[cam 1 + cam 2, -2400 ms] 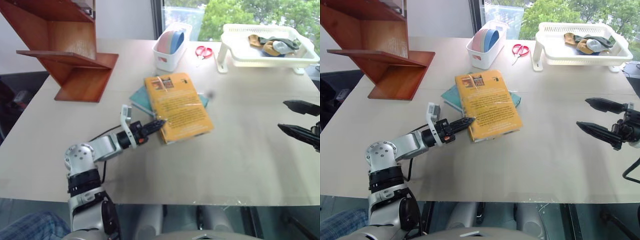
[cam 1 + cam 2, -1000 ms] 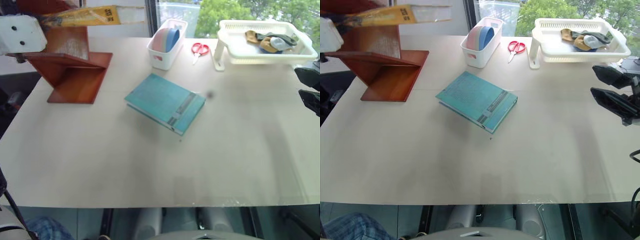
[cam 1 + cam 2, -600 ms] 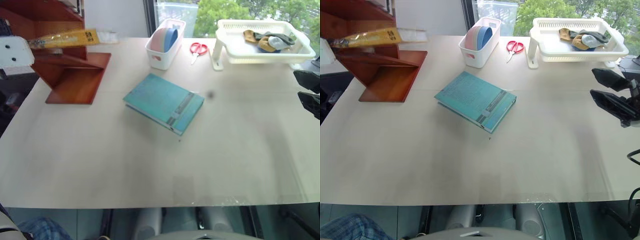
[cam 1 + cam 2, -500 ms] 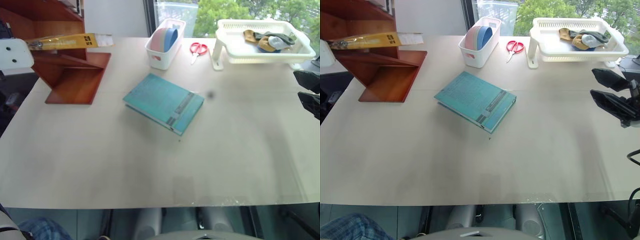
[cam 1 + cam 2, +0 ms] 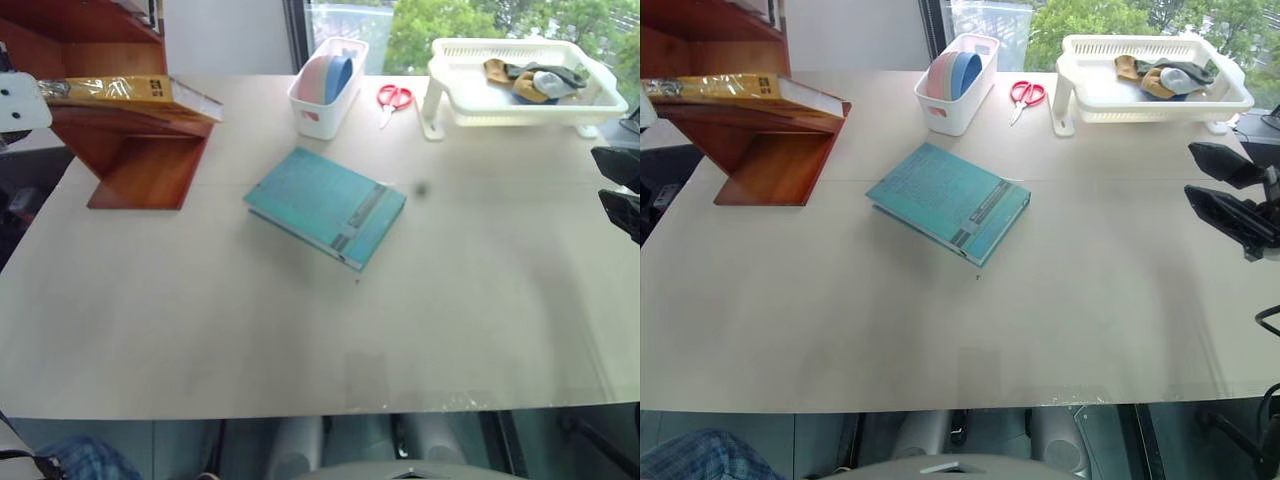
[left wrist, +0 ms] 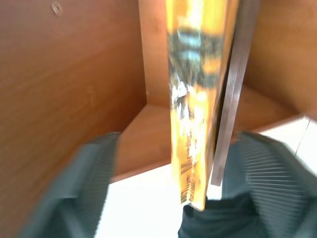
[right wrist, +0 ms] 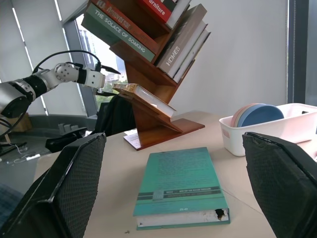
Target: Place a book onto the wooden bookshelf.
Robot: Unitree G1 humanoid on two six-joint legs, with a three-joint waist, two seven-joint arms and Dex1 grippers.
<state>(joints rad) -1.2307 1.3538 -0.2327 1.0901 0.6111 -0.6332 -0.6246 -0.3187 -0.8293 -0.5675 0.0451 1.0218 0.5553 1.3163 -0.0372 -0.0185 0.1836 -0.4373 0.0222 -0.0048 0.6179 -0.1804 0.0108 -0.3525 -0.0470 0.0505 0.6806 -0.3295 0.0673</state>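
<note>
The teal book lies flat, nearer than the bookshelf; the right gripper, well to its right, stands open and empty. The book rests flat on the bookshelf's lower board, long axis along that board, one end overhanging away from the white bin. The left gripper, at the book's far end, stands open, fingers either side, apparently released. Judged thick, stiff, glossy and slippery; best gripped across covers near an end.
</note>
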